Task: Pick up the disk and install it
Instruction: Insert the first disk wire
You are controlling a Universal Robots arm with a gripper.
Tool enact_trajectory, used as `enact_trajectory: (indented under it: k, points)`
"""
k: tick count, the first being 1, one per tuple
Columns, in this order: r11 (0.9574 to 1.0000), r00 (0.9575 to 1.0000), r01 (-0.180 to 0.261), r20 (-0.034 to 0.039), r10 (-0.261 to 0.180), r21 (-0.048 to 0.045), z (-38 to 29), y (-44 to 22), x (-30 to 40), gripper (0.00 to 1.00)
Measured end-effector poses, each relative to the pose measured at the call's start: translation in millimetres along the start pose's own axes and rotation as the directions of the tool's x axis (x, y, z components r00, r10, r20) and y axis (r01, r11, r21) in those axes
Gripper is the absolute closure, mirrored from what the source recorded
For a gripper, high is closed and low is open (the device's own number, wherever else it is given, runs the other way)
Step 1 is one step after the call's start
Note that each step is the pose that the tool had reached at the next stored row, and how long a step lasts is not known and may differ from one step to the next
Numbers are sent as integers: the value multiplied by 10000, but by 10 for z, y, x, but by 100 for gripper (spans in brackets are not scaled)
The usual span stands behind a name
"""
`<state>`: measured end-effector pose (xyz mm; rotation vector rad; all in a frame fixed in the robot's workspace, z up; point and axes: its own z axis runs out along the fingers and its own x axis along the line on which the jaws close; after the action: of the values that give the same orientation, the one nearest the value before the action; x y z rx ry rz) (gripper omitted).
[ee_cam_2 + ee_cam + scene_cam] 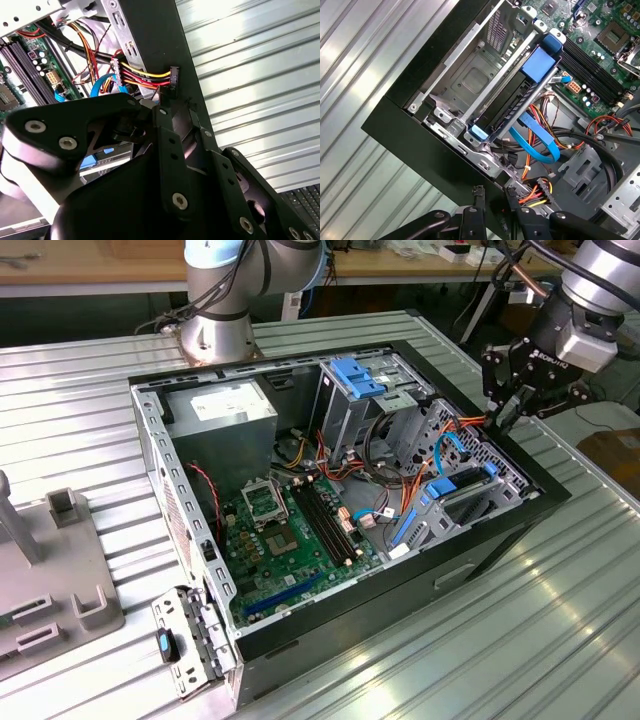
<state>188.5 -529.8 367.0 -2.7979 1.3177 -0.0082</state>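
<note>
1. the disk (512,100) sits slotted in the drive bay inside the computer case (150,440), in the corner on the exterior view's right. its blue carrier frame (540,62) runs along the edges, and the whole thing lies tilted in the metal bay.
2. in the exterior view the disk (455,490) is a dark slab with blue trim, just beside the case's side wall.
3. a flat blue cable (540,145) loops right next to the disk. a bundle of yellow, red and black wires ends in a black power connector (173,80) by the case rim.
4. the gripper (495,195) hangs over that same rim, close to the connector and apart from the disk. its fingers (479,192) look spread a bit, with nothing between them.
5. from the exterior view the gripper (505,418) points down at the case edge on the right.
6. further in there's the green motherboard (290,530), a grey power supply (225,415) and an upright blue-topped drive cage (355,380).
7. the case lies open on a ribbed metal table (560,620).
</note>
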Motion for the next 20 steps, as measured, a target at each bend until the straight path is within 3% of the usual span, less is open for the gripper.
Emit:
enact_trajectory:
  k: [4,8,9,11,16,19,20]
  points:
    - [10000,10000,44,2,-44,0,0,-1,0,71]
    - [9984,9984,559,-16,-559,-46,9,0,1,71]
    - [9948,9949,1012,-27,-1013,-82,12,-1,-1,71]
    - [9916,9916,1290,-13,-1290,-85,14,-20,-24,71]
    - [9907,9907,1359,-10,-1359,-86,14,-20,-24,71]
    - [9906,9906,1365,-9,-1365,-86,14,-20,-24,84]
    - [9906,9906,1366,-9,-1366,-86,14,-20,-24,84]
